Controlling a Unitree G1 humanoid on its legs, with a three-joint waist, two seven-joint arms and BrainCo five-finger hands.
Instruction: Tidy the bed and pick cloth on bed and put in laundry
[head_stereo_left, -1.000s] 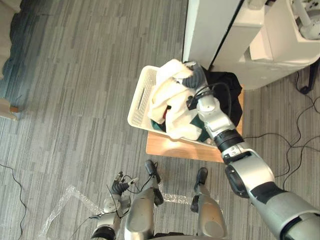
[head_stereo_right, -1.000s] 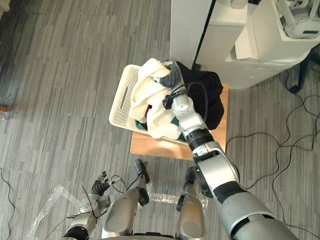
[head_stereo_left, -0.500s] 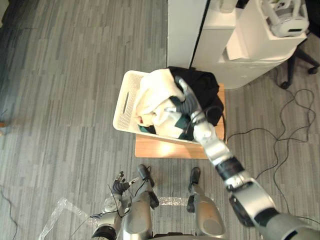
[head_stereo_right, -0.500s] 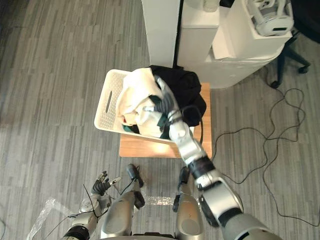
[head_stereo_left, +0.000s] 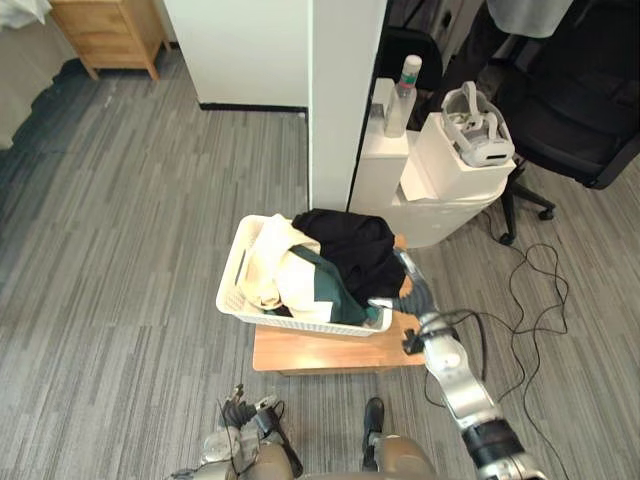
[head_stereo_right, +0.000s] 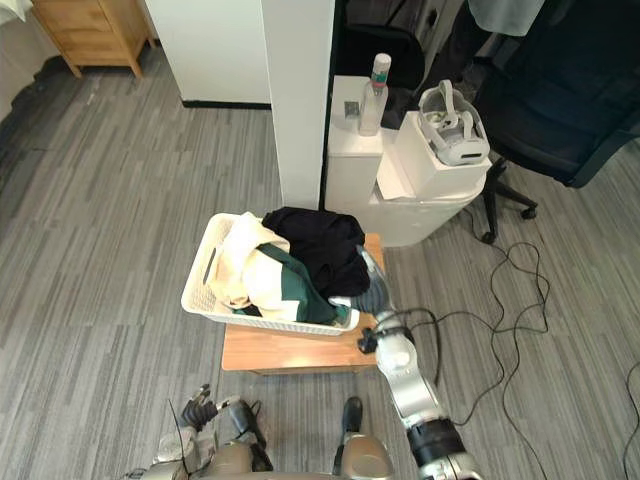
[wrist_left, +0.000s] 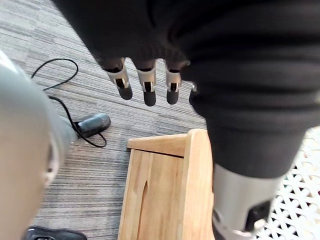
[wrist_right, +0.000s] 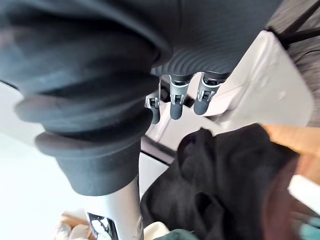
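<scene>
My right hand (head_stereo_left: 416, 296) sits open and empty beside the laundry basket (head_stereo_left: 300, 323), so I should pull away high, clear of the black garment (head_stereo_left: 345, 250).

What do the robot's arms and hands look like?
The right arm is silver-grey, built of rounded segments with a dark band near the elbow. The right hand and left hand have silver fingers with dark tips. A dark ribbed cover hides each hand's back and wrist.
</scene>
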